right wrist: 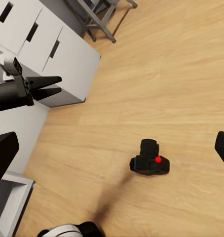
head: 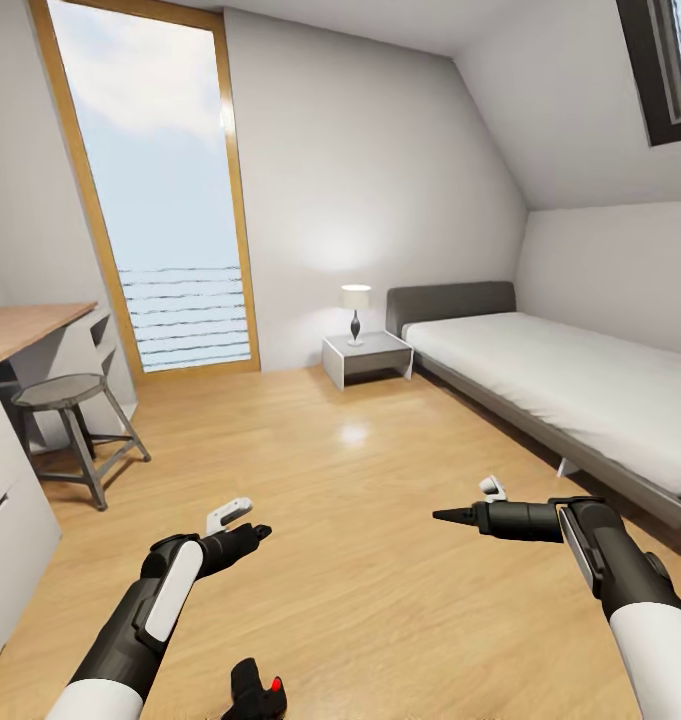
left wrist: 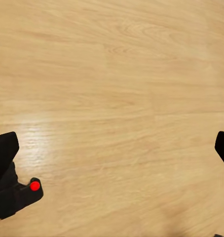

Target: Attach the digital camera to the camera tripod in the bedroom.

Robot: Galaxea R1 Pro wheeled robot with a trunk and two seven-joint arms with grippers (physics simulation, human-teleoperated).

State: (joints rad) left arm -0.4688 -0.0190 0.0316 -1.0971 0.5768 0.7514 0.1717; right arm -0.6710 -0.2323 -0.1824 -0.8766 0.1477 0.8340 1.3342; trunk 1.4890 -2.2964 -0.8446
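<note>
Nearest, at the head view's lower edge on the light wood plank floor (head: 380, 600): one small boxy black digital camera with a red dot (head: 256, 690), partly cut off by the frame, lying between the two arms. Seen whole from the right wrist view (right wrist: 150, 160), upright on the floor, lens barrel up in that picture, well apart from the white drawer unit. Caught in the left wrist view as a corner with the red dot (left wrist: 23, 192) beside one dark fingertip.

Next out, two arms, one left end effector (head: 260, 531) with black fingers held apart, nothing between them; confirmed from the right wrist view (right wrist: 57, 86), where the two fingers stand apart in a V, holding nothing. One right end effector (head: 438, 516), tapering to a closed point in the head view, though its own wrist view puts its fingertips at opposite edges, so cannot tell.

Further left: one white drawer unit (head: 5, 520), one wooden tabletop (head: 25, 325), one round grey metal stool (head: 65, 395).

Further right: one grey-framed bed with white mattress (head: 560, 380).

Farthest: one grey bedside cabinet (head: 365, 358) carrying one small white-shaded lamp (head: 356, 310), one tall wood-framed window (head: 155, 190), one dark-framed skylight (head: 670, 60).
</note>
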